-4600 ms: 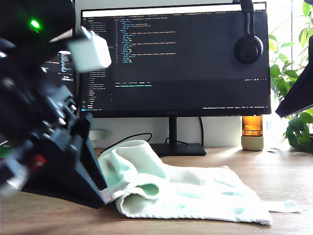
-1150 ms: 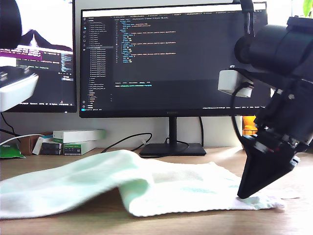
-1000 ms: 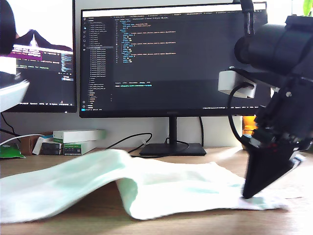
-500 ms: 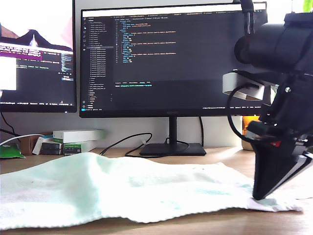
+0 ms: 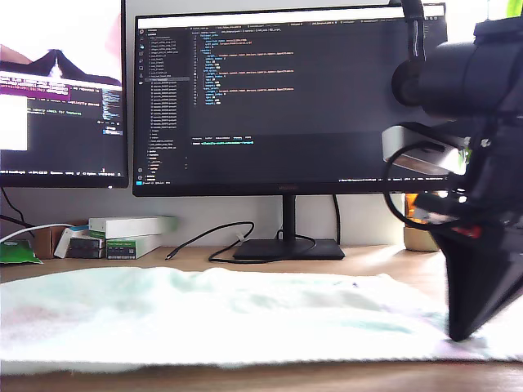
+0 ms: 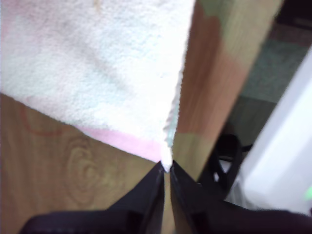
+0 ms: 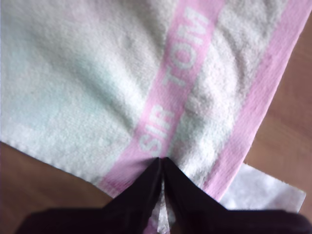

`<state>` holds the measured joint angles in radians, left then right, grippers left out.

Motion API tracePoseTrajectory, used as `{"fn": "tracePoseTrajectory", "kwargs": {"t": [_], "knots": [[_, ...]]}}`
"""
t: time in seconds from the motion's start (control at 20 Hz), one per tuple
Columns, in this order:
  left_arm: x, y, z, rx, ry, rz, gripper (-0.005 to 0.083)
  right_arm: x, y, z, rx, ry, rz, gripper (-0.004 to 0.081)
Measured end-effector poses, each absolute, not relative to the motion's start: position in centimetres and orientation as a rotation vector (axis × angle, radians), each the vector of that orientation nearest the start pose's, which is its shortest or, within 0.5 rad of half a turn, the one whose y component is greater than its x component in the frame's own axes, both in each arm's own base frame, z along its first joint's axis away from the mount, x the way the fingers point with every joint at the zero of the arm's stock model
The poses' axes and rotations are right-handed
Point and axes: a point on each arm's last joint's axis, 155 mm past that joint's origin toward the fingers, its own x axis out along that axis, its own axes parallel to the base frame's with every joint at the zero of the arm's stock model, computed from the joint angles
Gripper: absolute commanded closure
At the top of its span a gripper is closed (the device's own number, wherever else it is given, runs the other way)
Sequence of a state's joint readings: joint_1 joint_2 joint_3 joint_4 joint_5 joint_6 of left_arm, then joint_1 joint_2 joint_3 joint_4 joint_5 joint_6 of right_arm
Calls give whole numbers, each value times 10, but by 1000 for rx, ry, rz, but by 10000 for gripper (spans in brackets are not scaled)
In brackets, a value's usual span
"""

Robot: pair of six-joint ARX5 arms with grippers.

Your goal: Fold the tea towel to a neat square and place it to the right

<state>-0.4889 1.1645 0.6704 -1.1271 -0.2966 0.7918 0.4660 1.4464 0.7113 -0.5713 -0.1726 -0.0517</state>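
The tea towel (image 5: 212, 314) lies stretched out nearly flat across the wooden table (image 5: 245, 379), pale mint and white, spanning the exterior view from side to side. My second gripper (image 7: 162, 163) is shut on the towel's (image 7: 73, 83) edge, at a pink band (image 7: 175, 83) lettered "SIR TOM", with a white tag (image 7: 263, 192) beside it. It shows as the black arm at the exterior view's right, tip (image 5: 462, 333) down on the cloth. My first gripper (image 6: 166, 168) is shut on a pink-edged corner of the towel (image 6: 97, 63); that arm is outside the exterior view.
Behind the towel stand a large dark monitor (image 5: 286, 98) on a stand and a second monitor (image 5: 61, 90) at the exterior view's left. Headphones (image 5: 417, 77) hang on the large monitor. Small boxes (image 5: 131, 233) and a cable (image 5: 221, 241) sit at the back. The table's edge (image 6: 214, 97) runs close to my first gripper.
The raised fold in the towel has flattened as the cloth was pulled taut. The arm at the exterior view's right has moved further right. The other arm has left the exterior view.
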Motion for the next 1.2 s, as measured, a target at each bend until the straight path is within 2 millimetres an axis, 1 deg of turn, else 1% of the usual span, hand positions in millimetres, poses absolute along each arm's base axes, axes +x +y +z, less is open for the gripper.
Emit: {"fn": "tracePoseTrajectory", "kwargs": {"t": [0.2,0.25,0.45,0.55,0.8,0.85,1.0,1.1,1.15,1.2], "knots": [[143,-27,37,1196,1446,-820,796,228,150,6,-222,1334,559,781],[141,-29,36,1181,1448,-831,776,227,150,6,-221,1339,556,781],[137,-37,35,1136,1446,-870,608,221,146,6,-226,1379,551,780],[138,-38,34,1136,1439,-867,585,220,147,6,-223,1382,555,780],[152,-35,36,1173,1402,-813,584,220,148,6,-214,1383,556,779],[154,-35,38,1173,1394,-807,566,220,148,6,-208,1387,551,767],[172,-43,53,1118,1343,-775,498,217,147,7,-205,1421,539,730],[186,-47,64,1077,1301,-745,496,217,147,8,-207,1432,537,694],[189,-47,66,1061,1293,-737,496,218,147,10,-207,1431,537,679],[188,-46,66,1044,1298,-739,497,220,148,11,-206,1427,538,675]]}}
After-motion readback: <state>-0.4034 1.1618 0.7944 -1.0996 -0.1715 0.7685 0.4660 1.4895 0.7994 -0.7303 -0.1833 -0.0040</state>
